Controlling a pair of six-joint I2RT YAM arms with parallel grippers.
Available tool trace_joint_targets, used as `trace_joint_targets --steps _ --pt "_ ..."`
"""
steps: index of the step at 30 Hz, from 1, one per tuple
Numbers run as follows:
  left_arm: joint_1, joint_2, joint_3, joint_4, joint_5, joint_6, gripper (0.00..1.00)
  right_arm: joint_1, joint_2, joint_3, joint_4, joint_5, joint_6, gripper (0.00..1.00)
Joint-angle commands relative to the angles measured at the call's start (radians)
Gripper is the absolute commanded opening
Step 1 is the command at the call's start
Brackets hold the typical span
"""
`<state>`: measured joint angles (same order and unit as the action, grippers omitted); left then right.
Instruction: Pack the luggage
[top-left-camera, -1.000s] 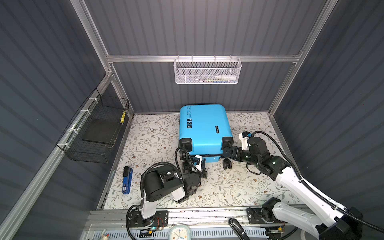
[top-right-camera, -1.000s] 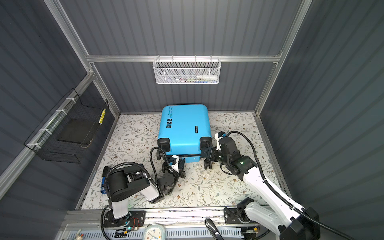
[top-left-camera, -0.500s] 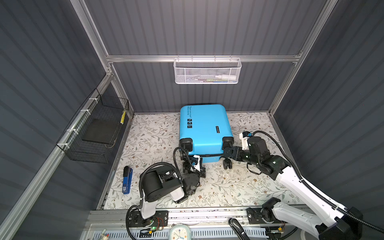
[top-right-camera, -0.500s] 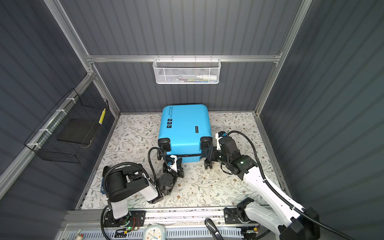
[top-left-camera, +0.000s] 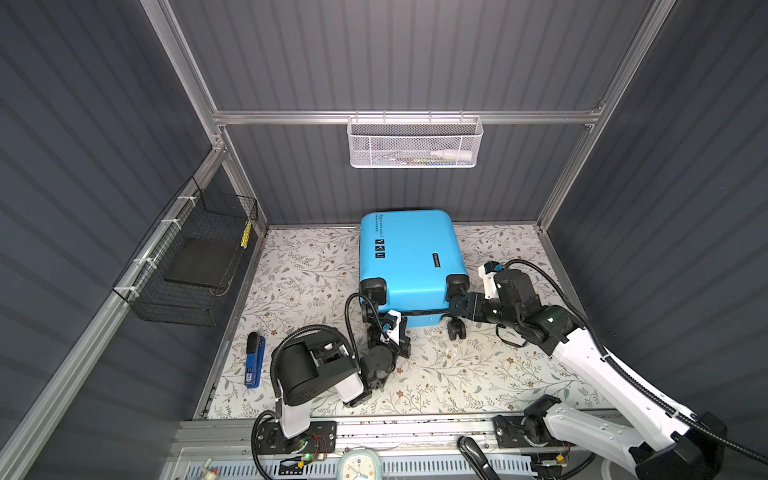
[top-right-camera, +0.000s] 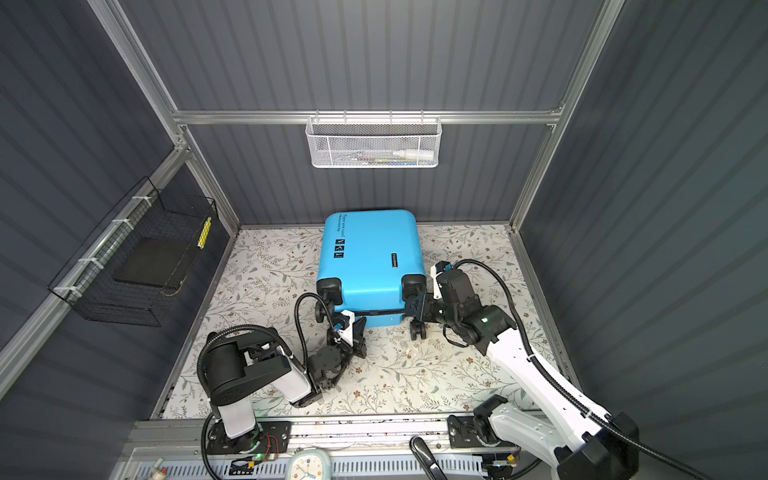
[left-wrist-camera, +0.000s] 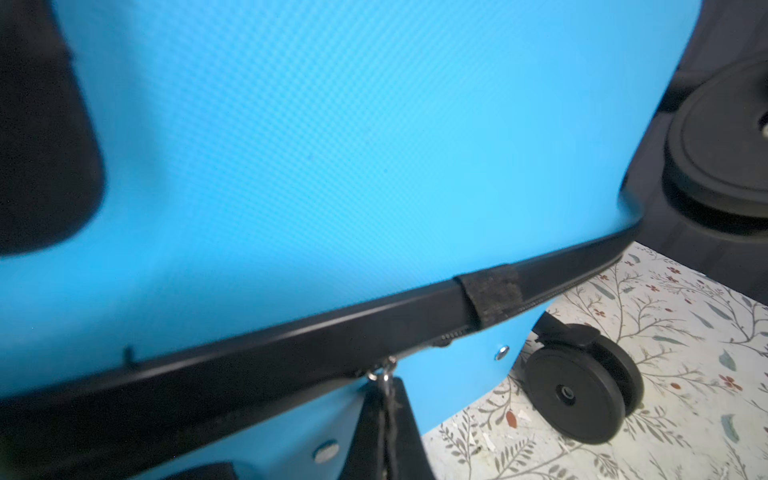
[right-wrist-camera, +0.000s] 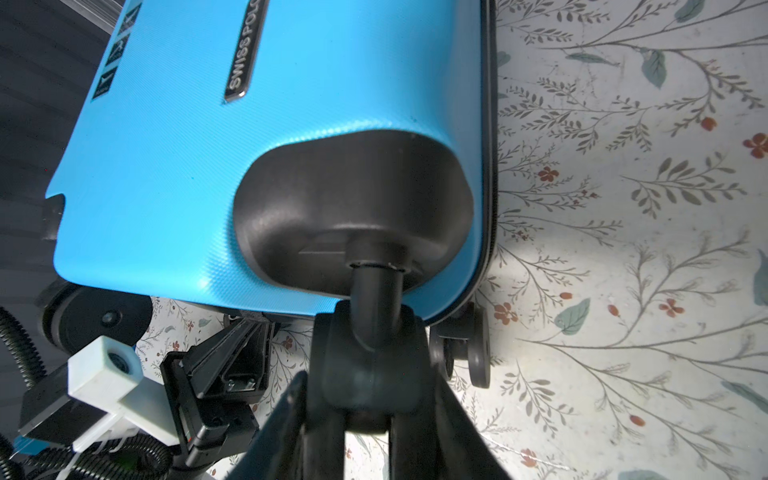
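The luggage (top-left-camera: 409, 257) (top-right-camera: 370, 257) lies flat and zipped shut on the floral mat (top-left-camera: 311, 266), its printed shell facing up and its wheeled end towards the robot's base

At the near edge of the luggage, left of the middle, the left gripper (top-left-camera: 394, 322) (top-right-camera: 353, 326) presses up to the black zip band. In the left wrist view its jaws (left-wrist-camera: 386, 401) are fully closed, pinching the small metal zipper pull (left-wrist-camera: 385, 380) that hangs from the band

At the near right corner of the luggage, the right gripper (top-left-camera: 457, 305) (top-right-camera: 415, 307) reaches in from the side. Its jaws stand partly apart, clamped on either side of the upper caster (right-wrist-camera: 368, 361) that juts from the black corner housing; the lower caster (top-left-camera: 456, 330) of that corner rests on the mat, just below the gripper

A white mesh basket (top-left-camera: 413, 143) hangs on the wall behind the luggage. A black wire basket (top-left-camera: 195, 257) hangs well to the left of the luggage, and a blue tool (top-left-camera: 254, 361) lies on the floor to the luggage's near left
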<state>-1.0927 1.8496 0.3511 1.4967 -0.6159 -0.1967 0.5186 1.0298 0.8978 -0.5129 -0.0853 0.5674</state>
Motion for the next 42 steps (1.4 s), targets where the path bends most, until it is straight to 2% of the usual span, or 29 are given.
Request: trace_joint_targets --steps 1,5,16,21,28,31,42 --pt "-0.002 -0.001 0.037 0.031 0.097 0.042 0.0 0.009 0.009 0.021 -0.023 -0.05 -0.035 0.0" --pt "-0.027 0.011 0.067 0.03 0.153 0.077 0.0 0.014 0.023 0.017 -0.01 -0.054 -0.028 0.0" --pt "-0.039 -0.034 -0.019 0.032 0.068 0.072 0.0 -0.018 0.043 0.076 -0.047 0.006 -0.069 0.0" --pt "-0.045 -0.077 -0.054 0.018 0.069 0.171 0.0 -0.026 0.077 0.068 -0.025 -0.026 -0.058 0.0" --pt "-0.047 -0.154 0.039 -0.212 0.15 0.325 0.0 -0.024 0.082 0.055 -0.01 -0.042 -0.046 0.0" --pt "-0.047 -0.147 0.064 -0.227 0.171 0.357 0.0 -0.021 0.084 0.055 -0.005 -0.049 -0.043 0.0" --pt "-0.078 -0.052 0.16 -0.205 0.207 0.329 0.0 0.01 0.117 0.079 0.0 -0.051 -0.039 0.0"
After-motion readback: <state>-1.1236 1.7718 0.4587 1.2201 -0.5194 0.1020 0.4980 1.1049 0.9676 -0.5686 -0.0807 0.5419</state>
